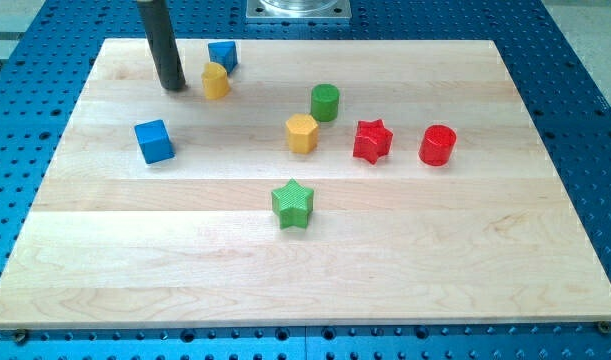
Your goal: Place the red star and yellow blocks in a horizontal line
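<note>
Counted on tabletop (545,250): eight blocks. Two yellow (216,81) (302,133), two blue (222,56) (154,141), two red (372,141) (437,146), two green (325,103) (292,204)? Eight, then.

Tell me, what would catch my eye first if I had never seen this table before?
Probably the dark rod at the view's top left, my tip resting on the pale wooden board just left of a yellow block and a blue block behind it. Next, the bright cluster right of centre: a yellow hexagon, green cylinder, red star and red cylinder. A green star sits alone below.
</note>
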You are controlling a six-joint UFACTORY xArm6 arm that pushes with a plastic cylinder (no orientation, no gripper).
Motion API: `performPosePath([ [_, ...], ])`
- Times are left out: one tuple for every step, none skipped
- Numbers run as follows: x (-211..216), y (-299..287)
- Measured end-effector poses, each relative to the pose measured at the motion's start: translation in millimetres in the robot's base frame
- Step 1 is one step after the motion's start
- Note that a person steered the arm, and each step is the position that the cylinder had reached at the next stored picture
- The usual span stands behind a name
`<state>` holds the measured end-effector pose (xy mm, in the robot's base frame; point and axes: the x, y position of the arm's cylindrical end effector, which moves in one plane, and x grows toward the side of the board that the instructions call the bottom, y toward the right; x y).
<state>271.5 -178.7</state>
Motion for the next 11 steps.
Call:
performPosePath([
  [-5.1, 69.3],
  [62.2, 67.8],
  [114.0, 78.9],
  [97.8, 105.9],
  [64.5, 143.0],
  [93.6, 170.9],
  [107.0, 181.7],
  [86.2, 153.5],
  [77.8, 105.5],
  [77.8, 157.1],
  [82.9, 248.9],
])
